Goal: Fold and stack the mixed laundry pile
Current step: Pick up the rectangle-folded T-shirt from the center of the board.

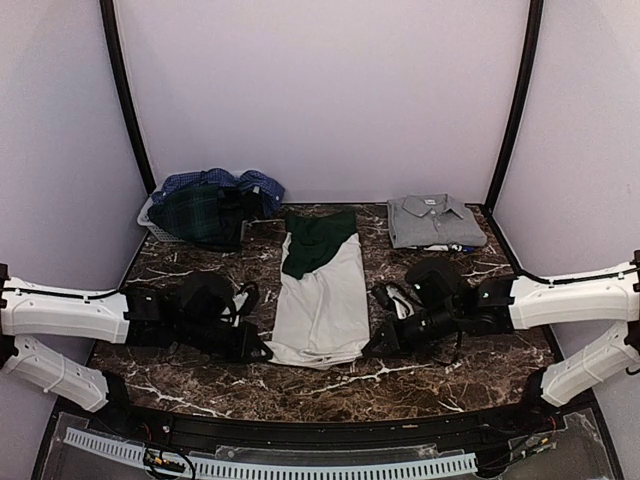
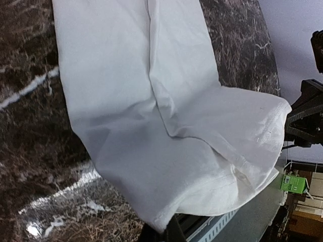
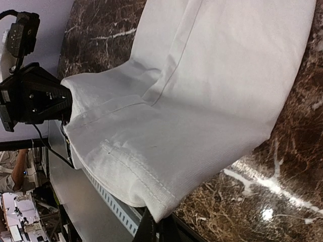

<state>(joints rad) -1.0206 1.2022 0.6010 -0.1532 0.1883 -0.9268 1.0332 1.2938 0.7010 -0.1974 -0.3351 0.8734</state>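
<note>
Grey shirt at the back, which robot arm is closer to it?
Right. The right arm, jaws shut on the white tee, sits in front of the grey shirt; the left arm, holding the tee's other corner, is farther across.

Light: soft, even, from above; faint shading in folds of white tee (image 2: 151, 101). Glare: white patches on glossy worktop (image 2: 40, 222) toward its near edge, both wrist views. Focus: wrist backgrounds blurred.

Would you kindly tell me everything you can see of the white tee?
The tee is soft white knit with a dark green far end, folded lengthwise into a long strip lying on the marble table. Its stitched near hem is slightly raised, its two corners pinched by the left fingers and right fingers.
</note>
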